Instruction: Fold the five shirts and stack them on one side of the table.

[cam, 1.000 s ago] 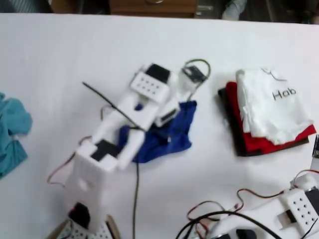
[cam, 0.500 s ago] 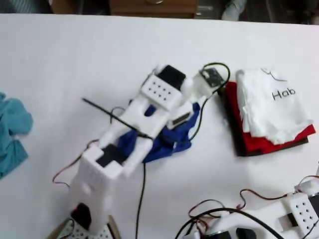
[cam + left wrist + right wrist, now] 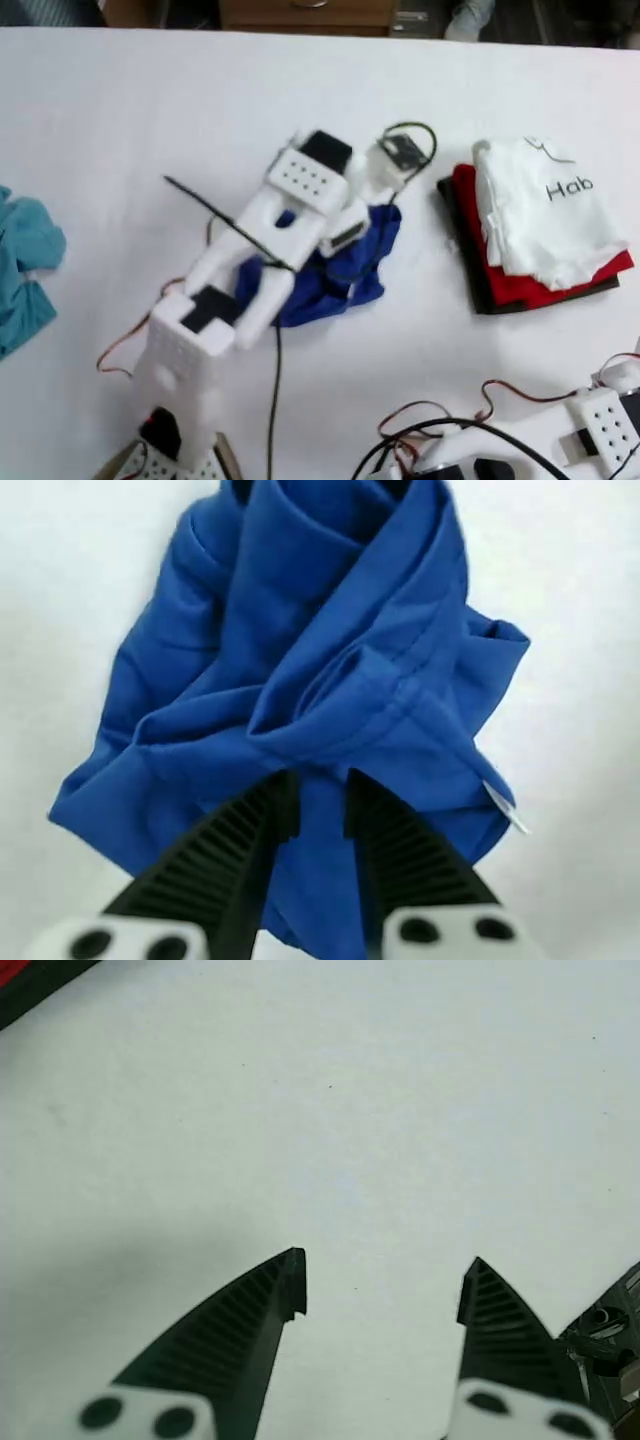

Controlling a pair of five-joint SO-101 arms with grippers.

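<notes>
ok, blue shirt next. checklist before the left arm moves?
1. Left gripper has the blue shirt: not ok, jaws partly open above the cloth.
2. Blue shirt folded: not ok, it lies bunched and creased.
3. Stack ready to take it: ok, white on red on a dark one, fairly square.
4. Path from blue shirt to stack: ok, bare table between them.
5. Right gripper out of the way: ok, open over bare table near the stack's corner.
6. Teal shirt done: not ok, crumpled at the far edge from the stack.
</notes>
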